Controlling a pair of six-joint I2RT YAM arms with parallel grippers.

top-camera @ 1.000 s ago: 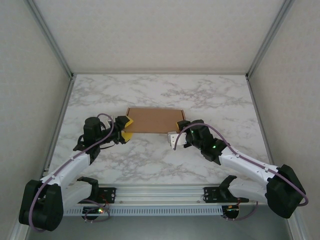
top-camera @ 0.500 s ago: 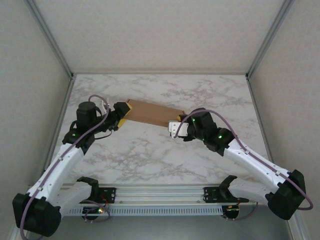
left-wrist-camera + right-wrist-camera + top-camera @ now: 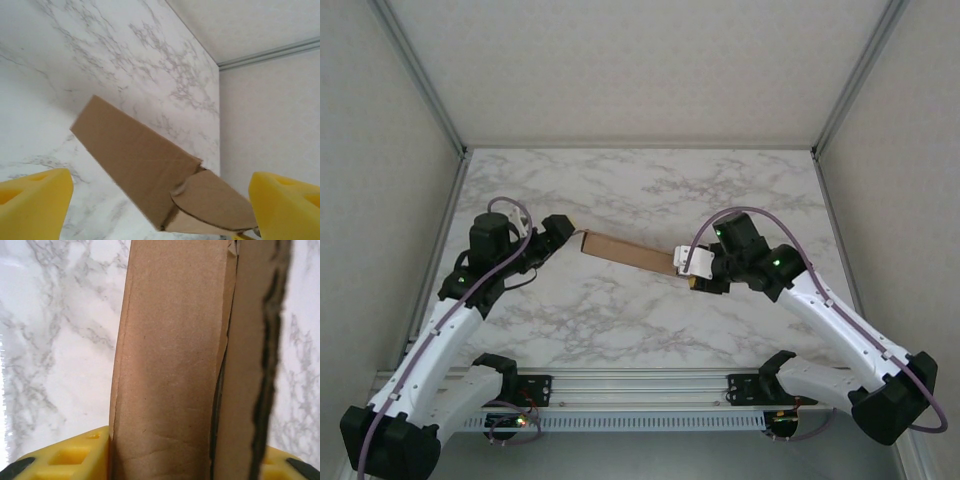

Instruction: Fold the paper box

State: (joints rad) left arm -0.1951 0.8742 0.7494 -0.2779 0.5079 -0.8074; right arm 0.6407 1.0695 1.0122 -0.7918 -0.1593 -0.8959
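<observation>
The paper box (image 3: 630,253) is a thin brown cardboard mailer, held off the marble table and turned so that the top view sees it nearly edge-on, slanting down to the right. My right gripper (image 3: 691,272) is shut on its right end; in the right wrist view the box (image 3: 170,365) stands between the yellow fingers (image 3: 60,457). My left gripper (image 3: 568,231) hovers open at the box's left end. In the left wrist view the box (image 3: 135,155) lies between the wide-apart fingers (image 3: 35,200), with a rounded flap (image 3: 215,197) near the right-hand one.
The marble table (image 3: 640,190) is walled in by pale panels with metal corner posts (image 3: 420,80). An aluminium rail (image 3: 640,385) carrying both arm bases runs along the near edge.
The box was held off the table between both grippers; the right gripper has lifted it higher, turned it on edge and drawn it rightward. The left gripper has opened off the left corner and drawn back.
</observation>
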